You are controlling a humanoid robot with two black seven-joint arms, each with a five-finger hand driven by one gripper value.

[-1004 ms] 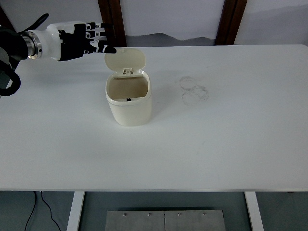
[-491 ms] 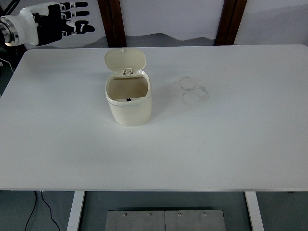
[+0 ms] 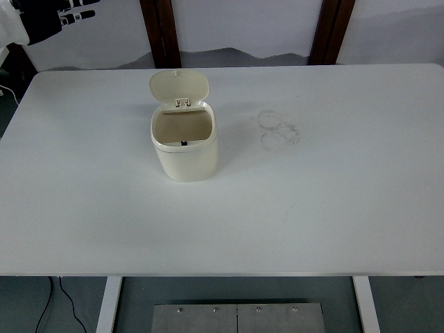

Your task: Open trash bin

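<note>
A small cream trash bin [image 3: 185, 149] stands upright on the white table [image 3: 312, 201], left of the middle. Its lid [image 3: 179, 85] is flipped up and back on its hinge, and the inside is empty. My left hand [image 3: 59, 15] is at the picture's top left corner, well above and away from the bin, with its fingers spread and holding nothing. The right arm is out of view.
Faint ring marks [image 3: 279, 130] show on the table to the right of the bin. Two dark wooden posts [image 3: 161, 31] stand behind the table's far edge. A grey cabinet [image 3: 237, 318] sits below the near edge.
My left hand has drawn back from beside the bin's lid up and to the left, to the picture's top left corner. The bin stays open and has not moved.
</note>
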